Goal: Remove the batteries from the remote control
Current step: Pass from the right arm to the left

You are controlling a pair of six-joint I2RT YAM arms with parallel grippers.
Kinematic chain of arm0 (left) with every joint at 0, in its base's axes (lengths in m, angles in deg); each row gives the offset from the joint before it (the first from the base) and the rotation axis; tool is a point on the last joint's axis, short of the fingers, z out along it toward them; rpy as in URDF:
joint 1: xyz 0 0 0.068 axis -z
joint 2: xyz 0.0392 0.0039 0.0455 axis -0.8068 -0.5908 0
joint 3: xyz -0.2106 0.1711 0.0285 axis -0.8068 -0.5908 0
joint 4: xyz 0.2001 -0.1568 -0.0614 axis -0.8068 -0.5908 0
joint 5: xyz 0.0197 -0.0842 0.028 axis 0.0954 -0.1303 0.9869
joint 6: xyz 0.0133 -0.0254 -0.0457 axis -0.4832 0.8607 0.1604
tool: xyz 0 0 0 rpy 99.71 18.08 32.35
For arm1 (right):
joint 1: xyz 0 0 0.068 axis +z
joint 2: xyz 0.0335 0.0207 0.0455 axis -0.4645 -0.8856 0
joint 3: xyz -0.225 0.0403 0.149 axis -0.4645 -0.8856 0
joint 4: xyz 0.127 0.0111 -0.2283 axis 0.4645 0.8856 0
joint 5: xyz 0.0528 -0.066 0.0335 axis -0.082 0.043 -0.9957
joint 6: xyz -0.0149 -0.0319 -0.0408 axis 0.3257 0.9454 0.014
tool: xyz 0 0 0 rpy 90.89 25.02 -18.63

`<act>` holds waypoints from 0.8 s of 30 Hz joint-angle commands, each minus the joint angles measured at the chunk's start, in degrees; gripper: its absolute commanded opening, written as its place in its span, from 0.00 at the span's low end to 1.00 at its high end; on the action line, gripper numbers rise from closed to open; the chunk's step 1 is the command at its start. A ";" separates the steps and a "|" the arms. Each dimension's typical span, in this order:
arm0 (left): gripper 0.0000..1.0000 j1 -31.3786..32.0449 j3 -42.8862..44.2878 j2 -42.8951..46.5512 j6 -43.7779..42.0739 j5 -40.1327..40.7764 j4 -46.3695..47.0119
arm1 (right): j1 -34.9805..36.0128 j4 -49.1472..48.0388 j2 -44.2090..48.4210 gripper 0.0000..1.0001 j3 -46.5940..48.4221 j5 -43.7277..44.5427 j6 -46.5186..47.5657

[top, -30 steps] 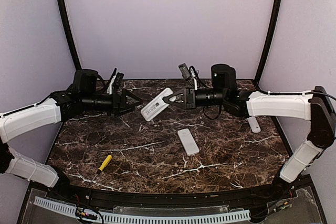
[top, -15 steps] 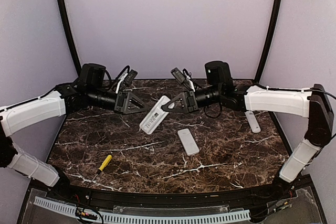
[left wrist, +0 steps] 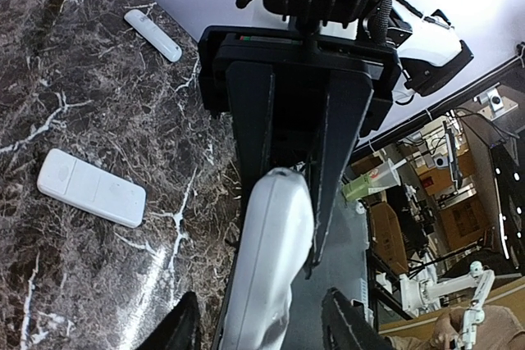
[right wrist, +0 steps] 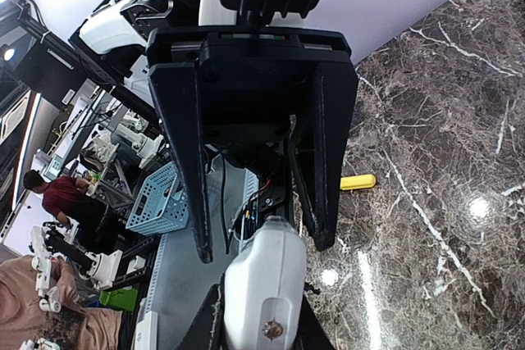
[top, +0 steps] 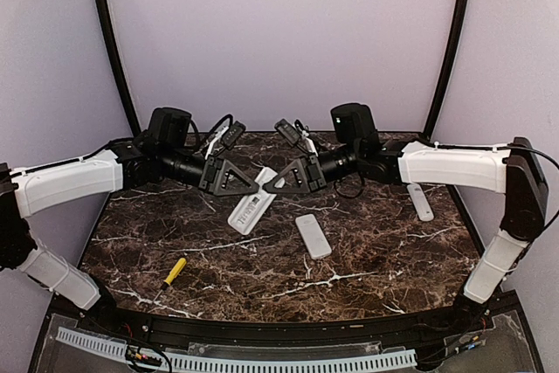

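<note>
A white remote control (top: 249,210) hangs tilted above the table's middle back. My right gripper (top: 272,186) is shut on its upper end; in the right wrist view the remote (right wrist: 262,284) sits tight between the fingers (right wrist: 305,327). My left gripper (top: 252,183) comes in from the left and straddles the same end. In the left wrist view the remote (left wrist: 271,260) lies between that gripper's (left wrist: 262,329) open jaws, with a gap on each side. The two grippers face each other tip to tip. No batteries show in any view.
A white rectangular piece (top: 313,235) lies flat on the marble table (top: 393,259) just right of centre. A slim white remote (top: 420,202) lies at the right. A yellow-handled screwdriver (top: 174,272) lies near the front left. Purple walls close in the back and sides.
Both arms have swung toward the middle until the grippers meet. The held remote has moved left and lower. My left jaws have come around its end and narrowed.
</note>
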 commanded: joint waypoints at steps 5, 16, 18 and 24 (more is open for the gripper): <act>0.42 0.69 0.94 -0.52 0.91 -2.21 2.93 | 0.72 -2.11 -0.90 0.00 1.92 -2.80 -0.31; 0.10 0.67 0.92 -2.51 2.45 -3.96 5.93 | 0.72 -1.50 -0.58 0.00 1.44 -1.76 0.40; 0.05 0.69 0.69 -2.42 2.47 -3.83 5.98 | 0.72 -1.82 -0.52 0.03 1.24 -1.13 0.31; 0.00 0.69 0.33 -1.96 3.12 -3.04 6.11 | 0.72 -1.96 0.19 0.23 0.64 1.45 0.72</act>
